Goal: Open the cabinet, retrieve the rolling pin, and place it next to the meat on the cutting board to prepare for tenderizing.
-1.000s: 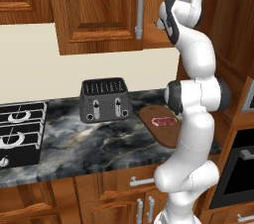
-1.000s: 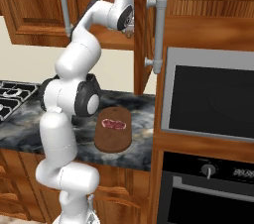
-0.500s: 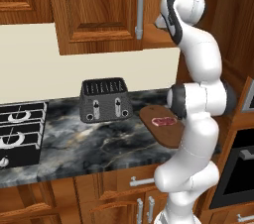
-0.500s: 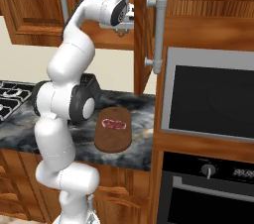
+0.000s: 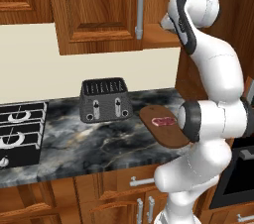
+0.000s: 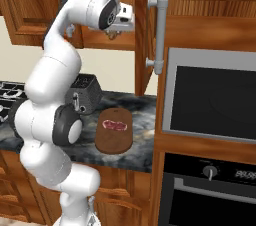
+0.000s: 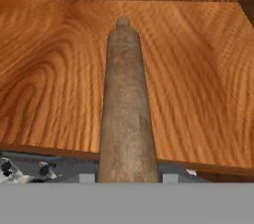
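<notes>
One cabinet, reddish-brown, its right door swung open edge-on with one long grey bar handle; its left door shut, one matching bar handle. One rolling pin, brown wood, held lengthwise above the cabinet's shelf floor, near end running between the fingers, far handle end pointing at the back wall. One gripper, raised at the cabinet mouth; fingers closed narrowly about the pin. One cutting board, dark oval, on the marble counter. One piece of meat, red-pink, flat on the board's far half. One black toaster, left of the board, apart from it. One hob, one wall oven. Since a second ago the arm has straightened upward and the hand has drawn back from the cabinet; fingers unchanged. No legible writing or brands.
</notes>
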Robot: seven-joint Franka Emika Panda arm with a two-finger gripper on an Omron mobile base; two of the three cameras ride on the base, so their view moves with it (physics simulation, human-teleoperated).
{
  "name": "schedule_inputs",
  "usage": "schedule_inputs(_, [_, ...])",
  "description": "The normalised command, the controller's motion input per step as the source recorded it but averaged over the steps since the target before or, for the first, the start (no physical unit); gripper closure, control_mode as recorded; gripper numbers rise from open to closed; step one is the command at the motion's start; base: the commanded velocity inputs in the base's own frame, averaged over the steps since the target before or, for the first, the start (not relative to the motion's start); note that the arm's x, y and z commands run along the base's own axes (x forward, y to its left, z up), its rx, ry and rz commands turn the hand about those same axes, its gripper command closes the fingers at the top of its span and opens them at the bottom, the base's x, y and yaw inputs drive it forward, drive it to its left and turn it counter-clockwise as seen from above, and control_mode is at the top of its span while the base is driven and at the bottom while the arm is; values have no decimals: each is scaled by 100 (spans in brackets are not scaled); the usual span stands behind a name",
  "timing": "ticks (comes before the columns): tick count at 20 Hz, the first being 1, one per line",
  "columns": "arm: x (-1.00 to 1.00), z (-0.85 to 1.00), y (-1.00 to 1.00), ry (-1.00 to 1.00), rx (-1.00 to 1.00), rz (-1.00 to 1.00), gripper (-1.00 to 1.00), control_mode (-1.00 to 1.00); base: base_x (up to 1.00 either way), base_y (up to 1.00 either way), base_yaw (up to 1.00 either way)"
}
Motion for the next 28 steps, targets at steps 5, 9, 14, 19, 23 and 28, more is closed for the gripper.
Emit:
schedule_inputs(5, [-100, 0, 12, -18, 0, 0, 100, -100, 0, 0, 0])
schedule_inputs(9, [-100, 0, 27, -8, 0, 0, 100, -100, 0, 0, 0])
schedule_inputs(14, [-98, -1, 37, 0, 0, 0, 100, -100, 0, 0, 0])
schedule_inputs(19, [-82, -10, 28, 0, 0, -2, 100, -100, 0, 0, 0])
schedule_inputs(23, [-79, -25, 21, 0, 0, -3, 100, -100, 0, 0, 0])
schedule_inputs(28, [-53, -35, 5, 0, 0, -4, 100, -100, 0, 0, 0])
